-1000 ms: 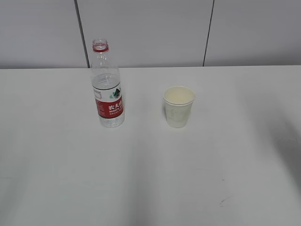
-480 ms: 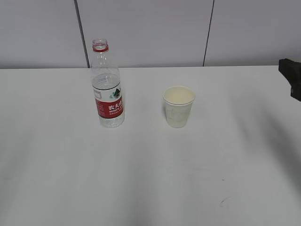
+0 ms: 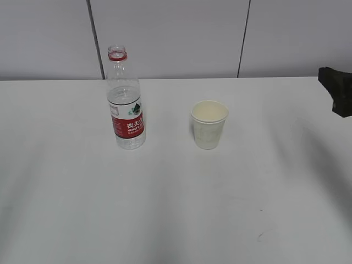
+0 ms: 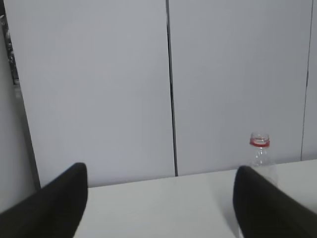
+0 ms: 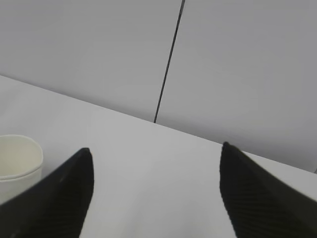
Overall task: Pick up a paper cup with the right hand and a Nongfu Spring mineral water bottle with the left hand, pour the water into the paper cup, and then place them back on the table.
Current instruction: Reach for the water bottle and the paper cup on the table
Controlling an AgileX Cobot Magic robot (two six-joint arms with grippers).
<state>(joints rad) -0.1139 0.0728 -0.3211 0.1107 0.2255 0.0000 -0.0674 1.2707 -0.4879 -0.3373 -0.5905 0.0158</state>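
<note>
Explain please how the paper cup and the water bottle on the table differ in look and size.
The Nongfu Spring mineral water bottle is tall; the paper cup reaches under half its height. The bottle is clear plastic with a red-and-white label, the cup opaque white with a cream inside. The bottle narrows to a small neck with a red ring, the cup widens to a broad rim. Both stand upright, uncovered and apart on the white table.
</note>
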